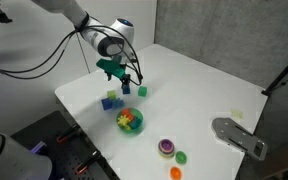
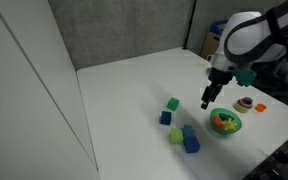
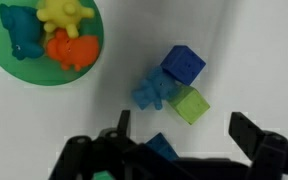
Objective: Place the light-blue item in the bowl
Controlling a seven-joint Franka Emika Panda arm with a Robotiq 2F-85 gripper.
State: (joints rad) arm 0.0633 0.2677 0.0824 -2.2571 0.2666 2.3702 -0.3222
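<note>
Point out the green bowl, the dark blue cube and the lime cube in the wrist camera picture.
bowl (image 3: 29,71), wrist view, on the bare green inside near its lower rim.
dark blue cube (image 3: 184,64), wrist view, on its top face.
lime cube (image 3: 190,105), wrist view, on its top face.

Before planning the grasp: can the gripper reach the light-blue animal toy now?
Probably yes: the open gripper hangs above, nothing covers the light-blue animal toy, though a blue cube and green block crowd it.
</note>
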